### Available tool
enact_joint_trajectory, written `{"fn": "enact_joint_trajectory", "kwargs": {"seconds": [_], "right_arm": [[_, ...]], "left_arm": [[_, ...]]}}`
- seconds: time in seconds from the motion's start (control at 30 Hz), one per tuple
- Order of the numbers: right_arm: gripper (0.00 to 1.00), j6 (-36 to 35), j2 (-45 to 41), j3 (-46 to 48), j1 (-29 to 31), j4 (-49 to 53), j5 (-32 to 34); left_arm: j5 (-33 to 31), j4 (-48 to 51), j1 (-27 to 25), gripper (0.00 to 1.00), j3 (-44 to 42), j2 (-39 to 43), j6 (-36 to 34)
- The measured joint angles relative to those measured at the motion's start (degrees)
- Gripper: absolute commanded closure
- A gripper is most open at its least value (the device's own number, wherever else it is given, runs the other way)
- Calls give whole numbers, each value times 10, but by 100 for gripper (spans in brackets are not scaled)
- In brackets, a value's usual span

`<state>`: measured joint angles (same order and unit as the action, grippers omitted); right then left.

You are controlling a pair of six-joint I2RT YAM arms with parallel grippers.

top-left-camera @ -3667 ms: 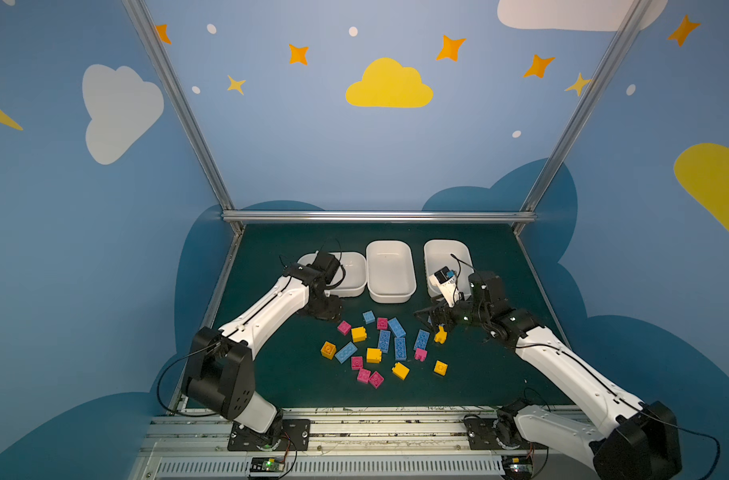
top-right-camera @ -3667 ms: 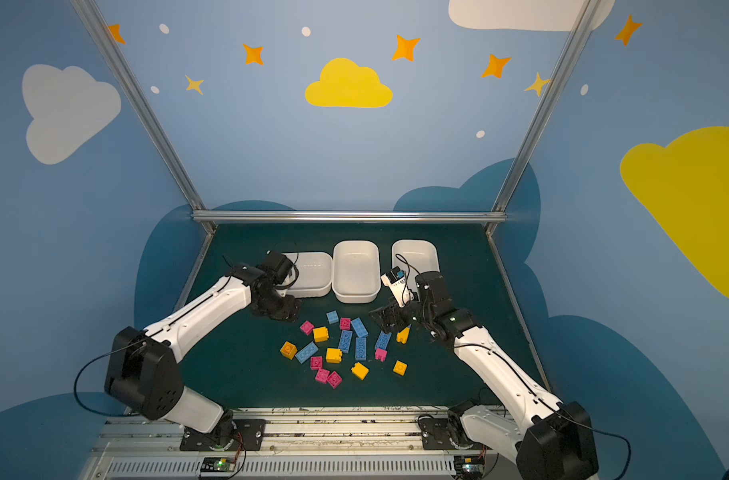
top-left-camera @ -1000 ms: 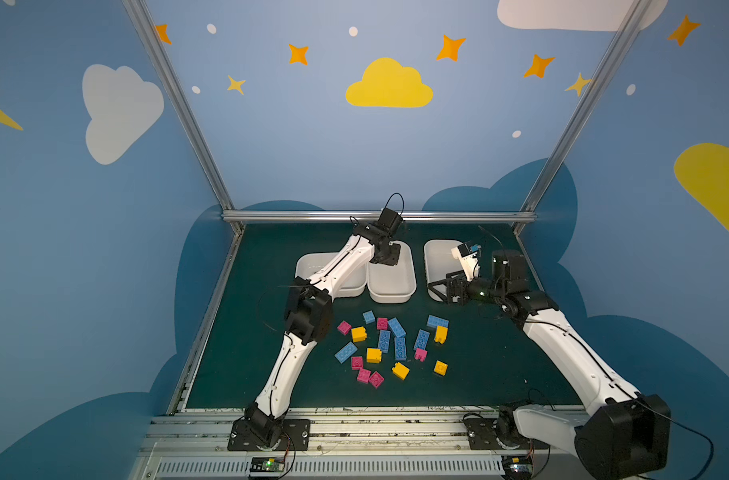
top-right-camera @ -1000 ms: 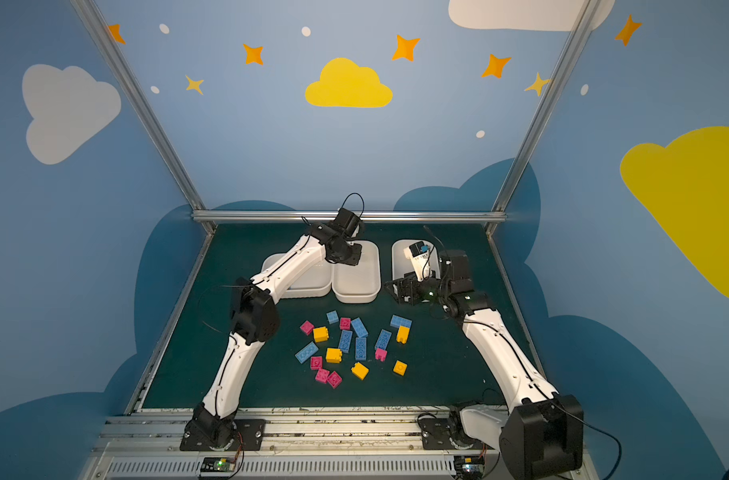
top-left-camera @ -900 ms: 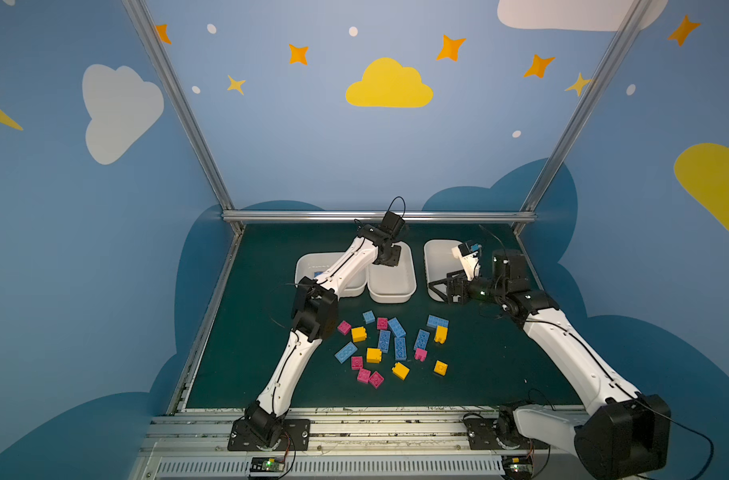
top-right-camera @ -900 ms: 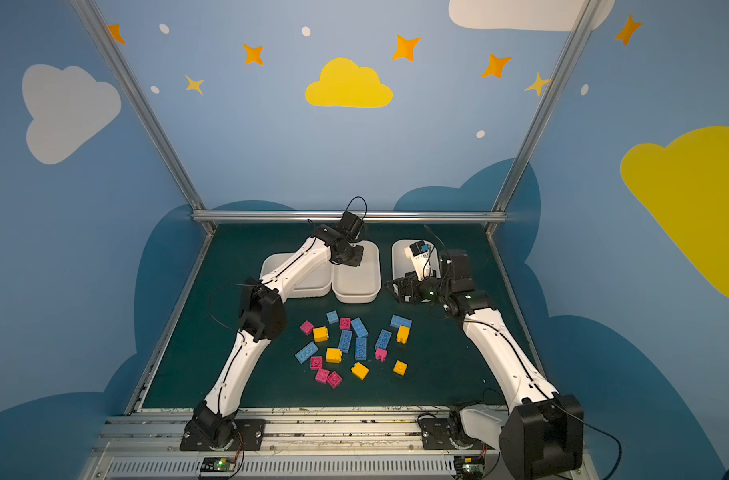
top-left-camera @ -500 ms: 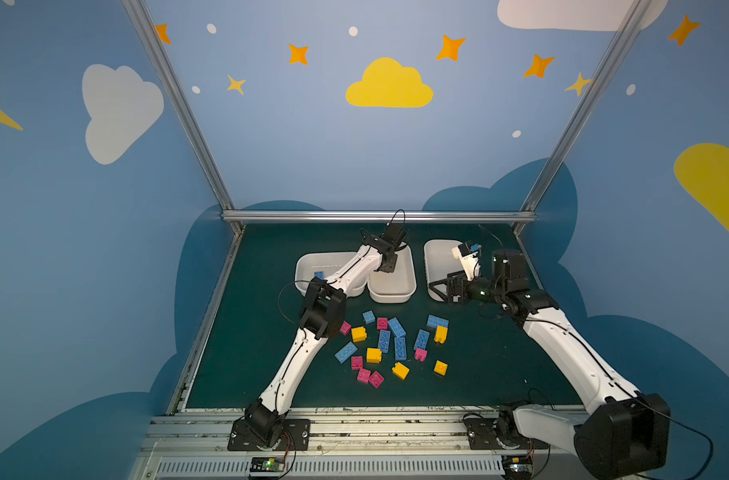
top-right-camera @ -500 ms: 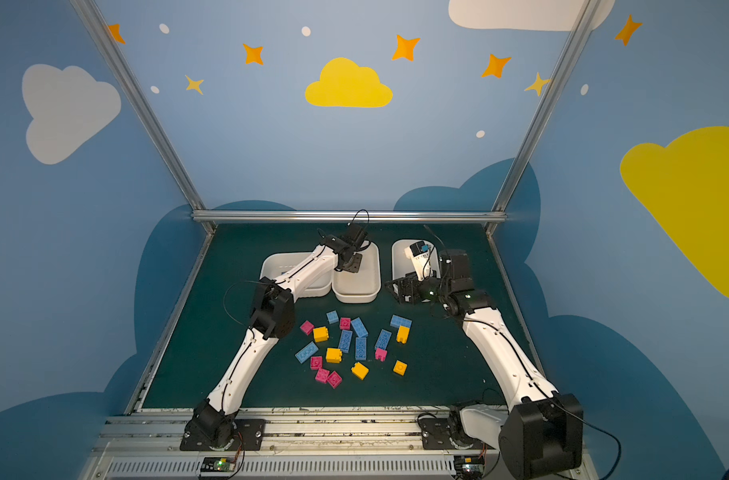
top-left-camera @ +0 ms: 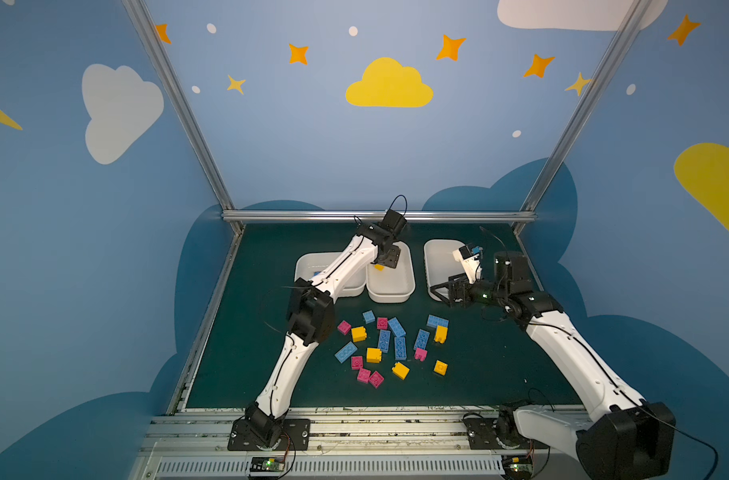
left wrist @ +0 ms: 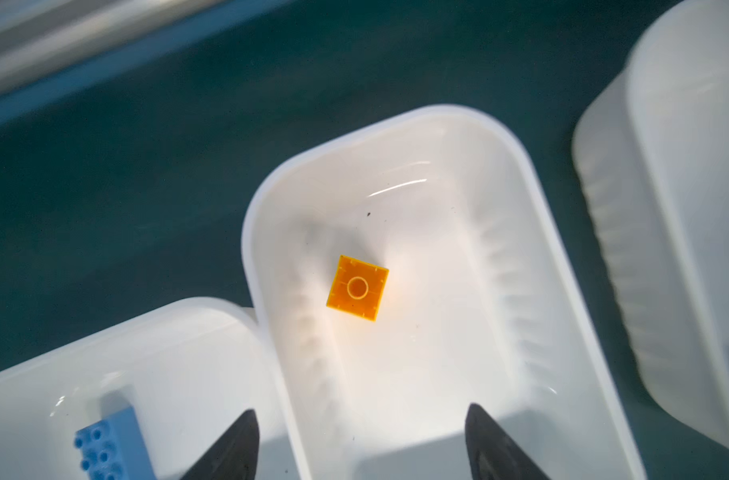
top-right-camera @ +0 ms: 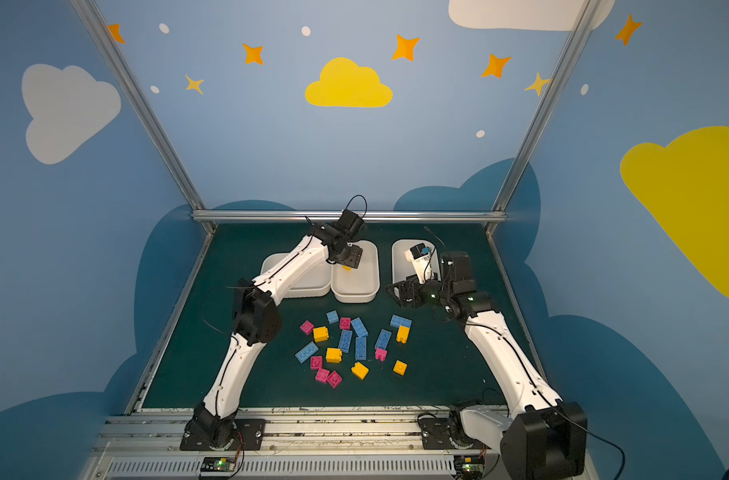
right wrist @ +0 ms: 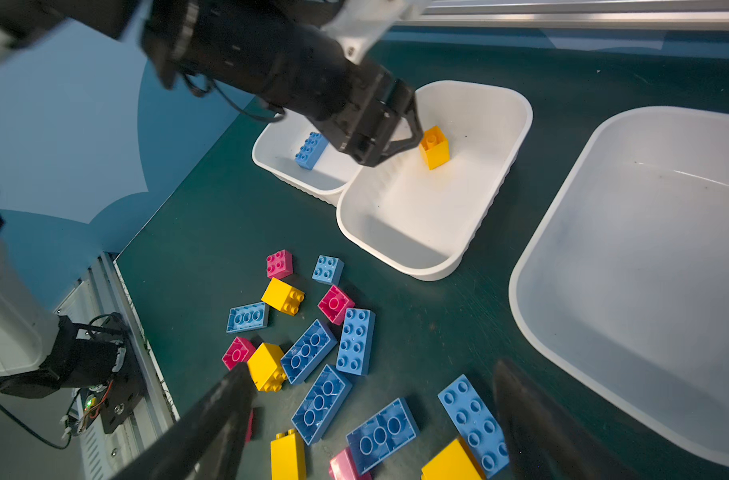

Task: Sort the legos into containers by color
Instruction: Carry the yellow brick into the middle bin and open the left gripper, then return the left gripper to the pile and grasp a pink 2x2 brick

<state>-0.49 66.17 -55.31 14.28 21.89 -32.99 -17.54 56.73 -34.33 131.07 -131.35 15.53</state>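
A: Arm poses, starting at the near rail?

B: The left arm rises from its base, its elbow bent high, and the forearm reaches far across toward the trays. The right arm climbs from its own base, with the wrist turned sideways toward the middle.

A: End effectors?

B: The right end effector has its fingers wide apart with nothing between them. It hangs over the tabletop, just by the near corner of the right tray. The left end effector also has its fingers apart and grips nothing. It points down over the middle tray.

A: What lies between the arms?

B: Loose bricks in blue, yellow and pink are scattered on the near side of the trays, several touching. The left elbow sits just beside the pile's left edge.

A: Obstructions?

B: The left forearm crosses above the left tray and hides much of it in both top views. The right wrist camera covers part of the right tray.

A: Trays and their contents?

B: There are three white trays in a row at the far side. The left and middle rims touch, and the right tray stands apart.
- **Left tray:** holds one blue brick, studs showing.
- **Middle tray:** holds one yellow brick, below the parted fingers and clear of them, ringed face up. I cannot tell whether it rests on the floor.
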Motion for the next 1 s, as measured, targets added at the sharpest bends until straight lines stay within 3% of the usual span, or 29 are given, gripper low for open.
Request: {"fn": "enact_joint_trajectory", "kwargs": {"seconds": [0.23, 0.47, 0.67, 1.0], "right_arm": [[11, -13, -14, 7, 0, 10, -22], [11, -29, -15, 13, 14, 24, -46], [11, -35, -15, 13, 37, 27, -48], [11, -35, -15, 20, 50, 30, -47]], "left_arm": [[34, -4, -3, 23, -266, 218, 23], [60, -17, -3, 25, -482, 311, 15], [71, -66, 8, 30, -592, 344, -19], [107, -140, 41, 40, -658, 340, -62]]}}
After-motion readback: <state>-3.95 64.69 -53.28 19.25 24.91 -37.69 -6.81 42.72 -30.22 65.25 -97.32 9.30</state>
